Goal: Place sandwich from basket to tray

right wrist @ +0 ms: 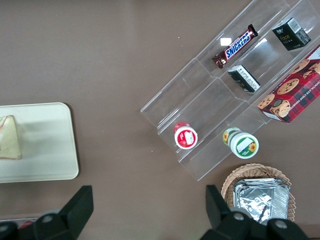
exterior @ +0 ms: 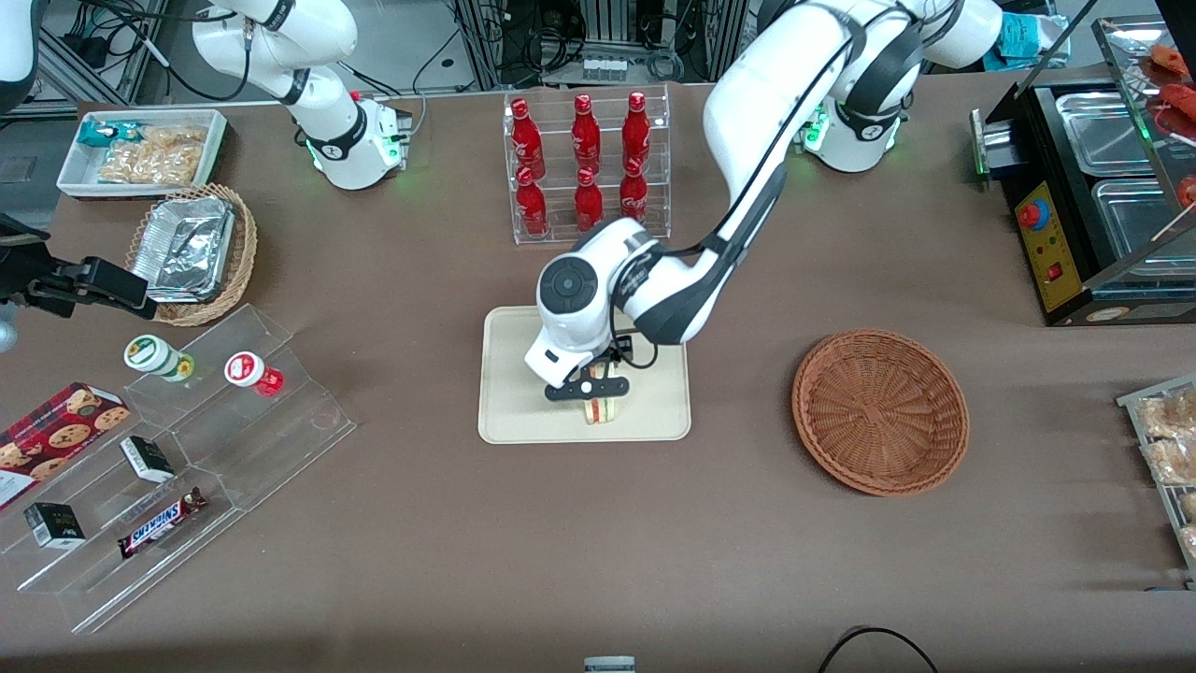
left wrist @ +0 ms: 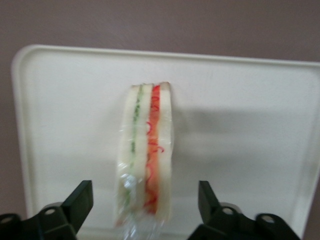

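Over the tray [exterior: 505, 411] the gripper [exterior: 592, 386] hung low, its two black fingers [left wrist: 80, 200] spread wide to either side of the sandwich [left wrist: 146, 155] with pale tray showing in the gaps, so nothing was clamped. The sandwich stood on edge on the tray, its red and green layers facing up toward the wrist camera, and it looked wrapped in clear film. That posture was what worried me: a wedge balanced on a narrow side could tip over if a finger brushed it as the arm lifted away, and the loose film near the fingers might snag and drag it along. It also sat toward the tray's edge nearest the front camera, so a nudge that way could push it against the low rim or over it. The basket [exterior: 880, 411] lay empty, well apart toward the working arm's end of the table, so by my reckoning the job was all but finished. Around us the brown table [exterior: 420, 561] was crowded: a clear rack of red bottles [exterior: 587, 164] farther from the front camera than the tray, a stepped acrylic stand [exterior: 187, 467] with a Snickers bar [exterior: 159, 523] and small cartons toward the parked arm's end, a tan basket with foil trays [exterior: 192, 252] near it, and a black warmer cabinet [exterior: 1093, 196] toward the working arm's end.
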